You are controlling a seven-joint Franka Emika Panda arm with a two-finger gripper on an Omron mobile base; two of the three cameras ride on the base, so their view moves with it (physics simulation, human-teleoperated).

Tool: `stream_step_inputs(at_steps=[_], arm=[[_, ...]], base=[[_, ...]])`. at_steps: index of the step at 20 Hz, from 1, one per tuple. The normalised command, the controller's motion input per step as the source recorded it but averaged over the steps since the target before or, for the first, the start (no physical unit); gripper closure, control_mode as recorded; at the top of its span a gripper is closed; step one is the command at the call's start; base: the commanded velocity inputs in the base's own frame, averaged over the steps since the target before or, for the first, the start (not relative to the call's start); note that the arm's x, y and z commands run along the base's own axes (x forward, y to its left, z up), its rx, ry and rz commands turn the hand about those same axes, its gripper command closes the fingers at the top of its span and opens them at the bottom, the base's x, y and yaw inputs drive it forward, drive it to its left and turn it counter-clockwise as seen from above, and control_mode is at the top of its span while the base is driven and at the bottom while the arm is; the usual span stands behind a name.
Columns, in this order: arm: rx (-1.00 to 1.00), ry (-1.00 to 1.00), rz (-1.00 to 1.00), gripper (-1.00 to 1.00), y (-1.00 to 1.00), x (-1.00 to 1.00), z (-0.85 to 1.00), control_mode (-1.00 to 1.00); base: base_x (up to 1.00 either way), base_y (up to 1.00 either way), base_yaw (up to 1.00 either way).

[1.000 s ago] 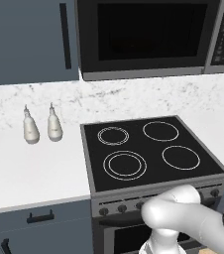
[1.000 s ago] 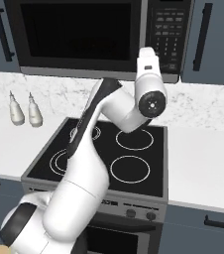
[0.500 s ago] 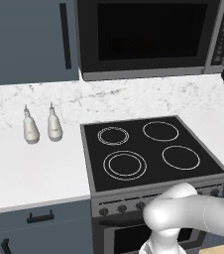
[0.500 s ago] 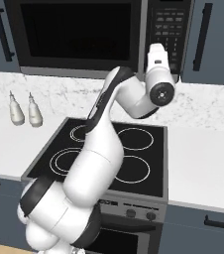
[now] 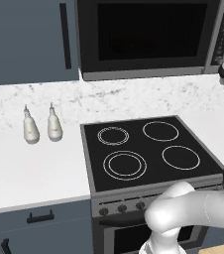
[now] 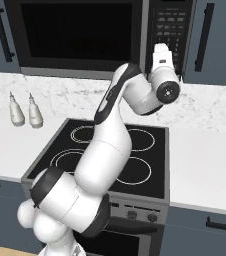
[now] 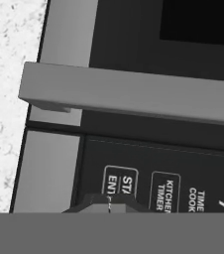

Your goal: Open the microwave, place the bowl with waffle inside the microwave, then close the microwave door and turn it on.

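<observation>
Marbled white desk [image 5: 44, 168] runs along the kitchen wall beneath blue-grey cabinets [image 5: 29, 39], with a black four-ring stovetop [image 5: 143, 151] set into it. Two small white bottles [image 5: 40, 126] stand side by side on the desk, left of the stovetop and near the wall.

Mounted above the stovetop is the wide black microwave with grey-silver trim [image 6: 95, 35]. Its black door with the large dark glass window [image 6: 77, 32] sits flush with the front, closed. A grey-silver bar handle [image 7: 134, 94] lies between the door window and the button panel [image 6: 167, 30] on the microwave's right side.

The white arm [image 6: 110, 150] rises from the near edge of the stovetop and bends up and to the right, bringing the hand to the lower part of the button panel. The tool [image 7: 106, 203] is fully closed, its dark tips pressed together with nothing between them. In the hand view, the tips sit directly at a white-outlined start/enter button [image 7: 120, 184] at the panel's bottom corner; whether they actually touch the button cannot be told. Neighbouring keys read kitchen timer and time cook.

The reddish-brown bowl cannot be made out through the dark glass.
</observation>
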Motion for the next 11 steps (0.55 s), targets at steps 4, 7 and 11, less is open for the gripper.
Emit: stream_step_inputs(at_steps=[4,7,11], arm=[[0.00,0.00,0.00,1.00,-0.14,0.38,-0.13,-1.00],[0.00,0.00,0.00,1.00,-0.34,-0.18,0.03,-1.00],[0.00,0.00,0.00,1.00,-0.35,-0.75,0.18,-1.00]], base=[[0.00,0.00,0.00],[0.00,0.00,0.00],[0.00,0.00,0.00]])
